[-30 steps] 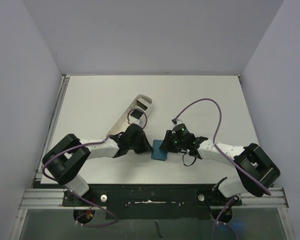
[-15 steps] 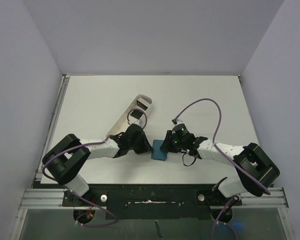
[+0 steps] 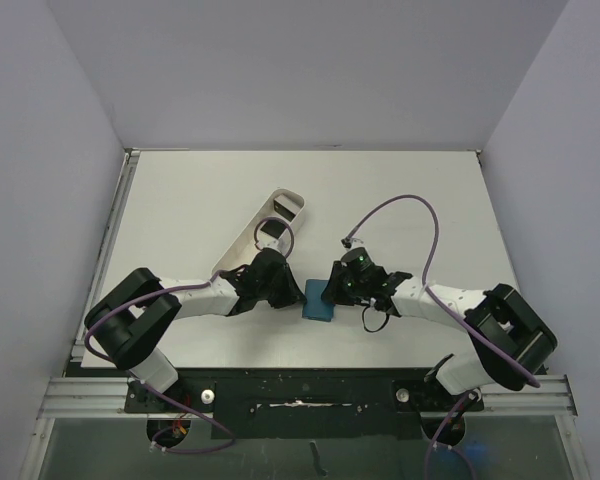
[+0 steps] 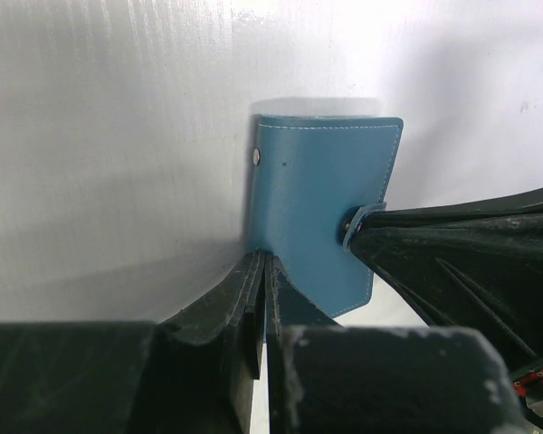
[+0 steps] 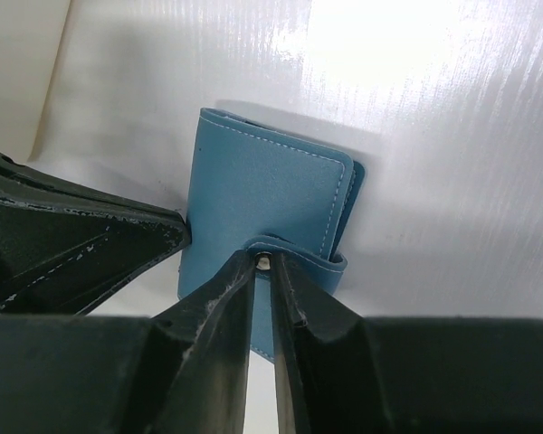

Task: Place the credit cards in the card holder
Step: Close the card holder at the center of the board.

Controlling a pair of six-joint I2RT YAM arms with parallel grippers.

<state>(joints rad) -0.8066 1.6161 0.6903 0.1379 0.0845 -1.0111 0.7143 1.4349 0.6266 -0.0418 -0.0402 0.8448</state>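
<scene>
Here's the card holder (image 3: 320,302), down flat on the white table (image 3: 400,200), right in the gap between the two grippers. It's a small teal-blue wallet, folded shut, with pale stitching around its edge and a little metal stud (image 4: 257,156) in one corner.

The left gripper (image 4: 264,262) has its jaws pressed together, and the tips sit against the holder's long left edge, partway along it. The blue cover spreads out ahead of them and a touch to their right. Whether any leather is caught between those fingers I can't tell.

On the other side, the right gripper (image 5: 264,262) has its jaws drawn in almost to touching, and they're pinching the snap tab (image 5: 294,246). That strap curls round from the holder's edge and ends right between the fingertips. The body of the holder lies just beyond those tips, leaning off to their left.

Now the orientation. From above, the long axis runs from the near side of the table toward the far side, tilted a little, with one gripper at each long edge. In both wrist views the long side stretches away from the fingertips, and a short end sits farthest from the jaws.
</scene>
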